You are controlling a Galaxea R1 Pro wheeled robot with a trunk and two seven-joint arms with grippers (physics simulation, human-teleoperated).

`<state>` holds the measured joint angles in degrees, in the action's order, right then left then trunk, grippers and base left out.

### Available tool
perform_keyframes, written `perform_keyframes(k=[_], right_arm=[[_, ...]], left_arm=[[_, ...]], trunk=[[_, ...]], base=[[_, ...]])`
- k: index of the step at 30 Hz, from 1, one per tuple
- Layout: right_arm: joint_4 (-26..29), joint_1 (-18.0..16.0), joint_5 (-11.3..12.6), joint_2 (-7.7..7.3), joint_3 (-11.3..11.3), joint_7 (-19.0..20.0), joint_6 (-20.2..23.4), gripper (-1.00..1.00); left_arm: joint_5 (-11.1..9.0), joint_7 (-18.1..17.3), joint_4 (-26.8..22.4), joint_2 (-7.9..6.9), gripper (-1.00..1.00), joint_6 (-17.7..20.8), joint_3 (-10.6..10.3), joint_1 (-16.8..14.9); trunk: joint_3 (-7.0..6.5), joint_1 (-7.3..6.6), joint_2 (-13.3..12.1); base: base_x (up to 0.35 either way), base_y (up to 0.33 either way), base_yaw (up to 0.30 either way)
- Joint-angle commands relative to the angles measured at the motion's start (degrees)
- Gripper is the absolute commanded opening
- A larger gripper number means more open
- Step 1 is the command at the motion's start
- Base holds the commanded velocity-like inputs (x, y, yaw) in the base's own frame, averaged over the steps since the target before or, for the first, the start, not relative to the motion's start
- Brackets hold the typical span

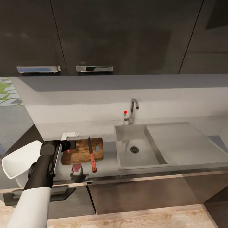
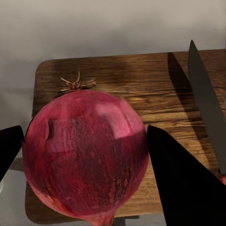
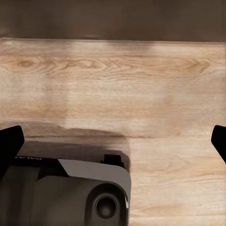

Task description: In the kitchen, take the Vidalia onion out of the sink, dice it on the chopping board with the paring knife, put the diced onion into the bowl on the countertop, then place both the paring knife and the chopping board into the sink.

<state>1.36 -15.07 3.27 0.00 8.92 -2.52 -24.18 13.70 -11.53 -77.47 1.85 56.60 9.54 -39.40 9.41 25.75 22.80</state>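
Dark red and glossy, the onion (image 2: pixel 84 155) sits clamped between the two black fingers (image 2: pixel 183 183) of the left gripper (image 2: pixel 87 160), its dried root tuft pointing away from the camera in the left wrist view. Under and beyond it lies the chopping board (image 2: pixel 127 80), brown wood with a rounded corner, and the dark pointed blade of the paring knife (image 2: pixel 205 99) rests on the board just beside the onion.

From the head view, the left gripper (image 1: pixel 76 169) hangs over the left end of the chopping board, the onion (image 1: pixel 76 167) a small reddish shape mostly hidden at the gripper. The chopping board (image 1: pixel 80 152) lies flat on the counter, its handle slot toward the sink (image 1: pixel 139 148); the paring knife (image 1: pixel 91 155) crosses the board (red handle sticking out past the near edge). The sink's basin with its round drain sits to the board's right, drainboard further right, faucet (image 1: pixel 133 110) behind. The white bowl (image 1: pixel 19 161) shows at the far left, beside the left arm (image 1: pixel 44 171).

The right gripper (image 3: pixel 113 141) faces a pale wooden floor (image 3: pixel 113 80), its fingertips (image 3: pixel 9 141) spread wide apart with nothing between them, above part of the robot's grey base (image 3: pixel 70 193).
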Motion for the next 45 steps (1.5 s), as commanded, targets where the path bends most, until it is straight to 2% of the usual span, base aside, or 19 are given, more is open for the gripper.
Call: perform_keyframes(k=[1,39,45], right_arm=[[-0.04,-0.04,0.33,0.0,0.49,-0.21,-0.16,1.0],[-0.04,-0.04,0.33,0.09,0.57,-0.21,-0.16,1.0],[-0.04,-0.04,0.33,0.09,0.57,-0.21,-0.16,1.0]], left_arm=[[0.71,-0.69,0.05,0.07,-1.0,0.15,0.13,-0.06],[0.79,-0.85,4.78,0.17,-1.0,-0.18,0.04,-0.06],[0.8,-0.78,4.5,0.2,-1.0,-0.18,-1.41,-0.06]], trunk=[[0.15,0.03,0.12],[0.44,0.03,0.12],[0.44,0.03,0.12]], base=[[0.0,0.0,0.0],[0.032,-0.012,0.0],[0.024,0.0,0.0]])
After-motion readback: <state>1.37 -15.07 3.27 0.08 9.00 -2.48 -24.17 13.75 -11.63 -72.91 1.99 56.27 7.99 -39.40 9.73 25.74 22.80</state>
